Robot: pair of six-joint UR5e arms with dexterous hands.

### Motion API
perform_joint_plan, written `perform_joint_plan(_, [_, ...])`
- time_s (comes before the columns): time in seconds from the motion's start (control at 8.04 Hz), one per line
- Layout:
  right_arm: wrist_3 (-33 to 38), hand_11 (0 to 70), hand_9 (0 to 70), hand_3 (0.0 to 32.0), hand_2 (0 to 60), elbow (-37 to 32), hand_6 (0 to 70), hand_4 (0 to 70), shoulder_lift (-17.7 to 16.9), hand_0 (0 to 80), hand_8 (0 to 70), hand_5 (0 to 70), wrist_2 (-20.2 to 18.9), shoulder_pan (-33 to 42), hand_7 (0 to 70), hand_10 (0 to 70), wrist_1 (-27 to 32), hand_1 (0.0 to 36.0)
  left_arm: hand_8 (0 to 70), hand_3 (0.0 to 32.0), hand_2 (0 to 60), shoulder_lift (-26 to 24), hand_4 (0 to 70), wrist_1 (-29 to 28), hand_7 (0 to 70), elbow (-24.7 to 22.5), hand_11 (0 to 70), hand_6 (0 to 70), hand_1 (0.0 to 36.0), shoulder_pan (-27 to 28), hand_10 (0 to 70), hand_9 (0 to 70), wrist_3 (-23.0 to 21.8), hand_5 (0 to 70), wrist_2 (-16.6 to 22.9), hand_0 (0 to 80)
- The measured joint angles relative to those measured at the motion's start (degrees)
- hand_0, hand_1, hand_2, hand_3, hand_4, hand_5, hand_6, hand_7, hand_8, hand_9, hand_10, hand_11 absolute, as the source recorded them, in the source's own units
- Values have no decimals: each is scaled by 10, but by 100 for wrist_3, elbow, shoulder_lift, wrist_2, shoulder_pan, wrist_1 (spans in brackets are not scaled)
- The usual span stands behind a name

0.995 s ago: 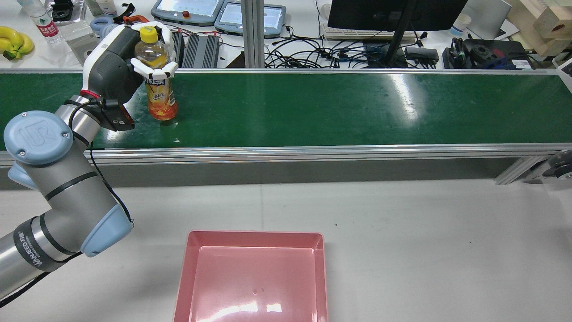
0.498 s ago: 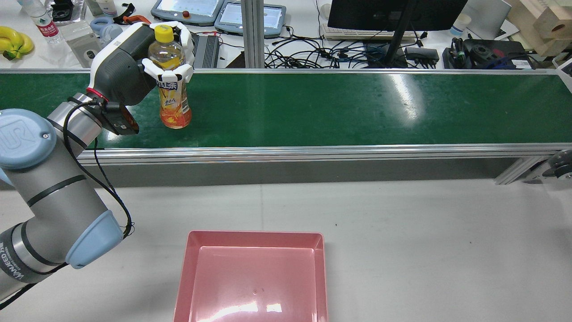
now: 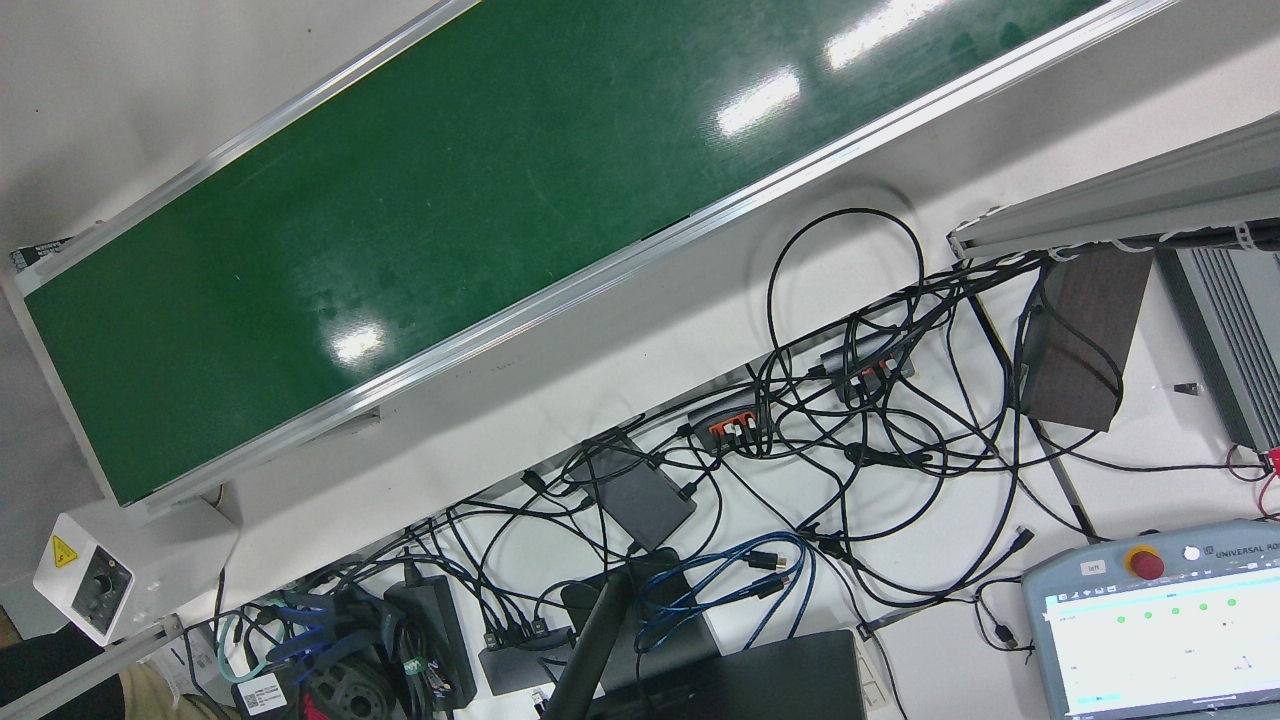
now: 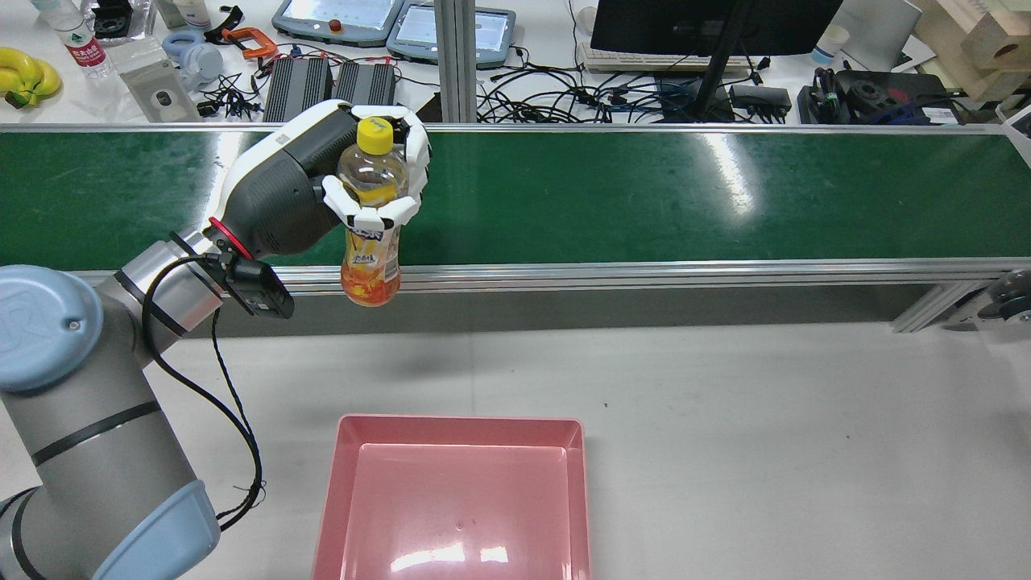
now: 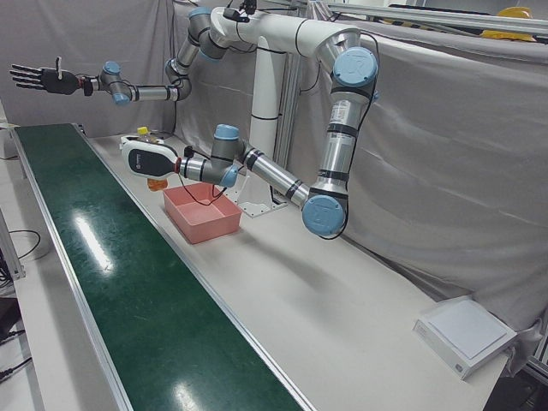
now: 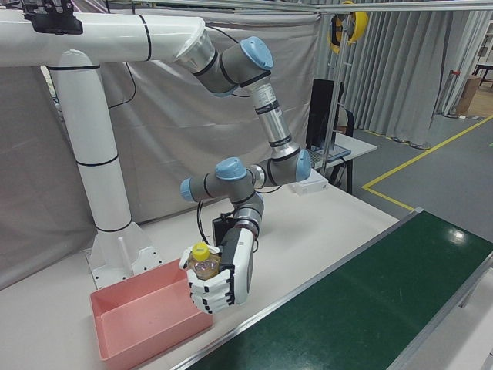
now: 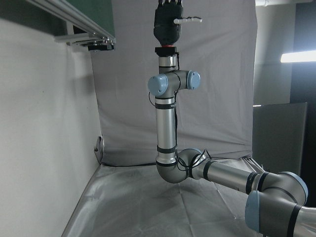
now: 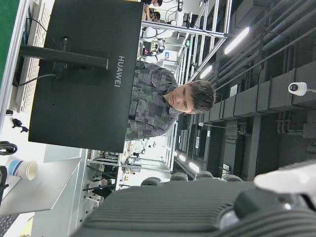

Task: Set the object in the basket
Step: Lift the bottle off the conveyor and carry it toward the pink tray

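1. left hand point(image 4: 354, 181) clasped around the upper body of a tea bottle point(image 4: 371, 234), lifted clear over the near rail of the green conveyor belt point(image 4: 644, 193).
2. bottle upright: yellow cap on top, orange drink, label with white characters too small to read.
3. pink basket point(image 4: 455, 431) below and nearer than the hand, well apart from the bottle.
4. right hand point(image 5: 38, 79) raised high at the belt's far end, fingers spread, holding nothing.
5. "huawei" printed on the back of a black monitor point(image 8: 84, 79); "universal ro…" on a teach pendant point(image 3: 1160, 625); "ur" on the left arm's blue joint cap.
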Motion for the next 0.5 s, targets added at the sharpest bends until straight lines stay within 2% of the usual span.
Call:
perform_joint_plan(0.25, [0,0,0,0,0,-2,0,0,0,0,0,0,0,0,0,0,0,0,700,0,512,20,700,94,700,-270,700,700,172,502,700,700,285,700,17,712])
perform_joint_plan(0.37, [0,0,0,0,0,-6,0,0,0,0,0,0,0,0,0,0,0,0,700,0,426,36,700,113,700,-341,700,700,163,764,700,700,492,700,16,728])
perform_joint_plan(0.5, [0,0,0,0,0,-8,0,0,0,0,0,0,0,0,0,0,0,0,700,0,268,62,700,129,700,-410,700,700,147,989,700,700,681,700,10,753])
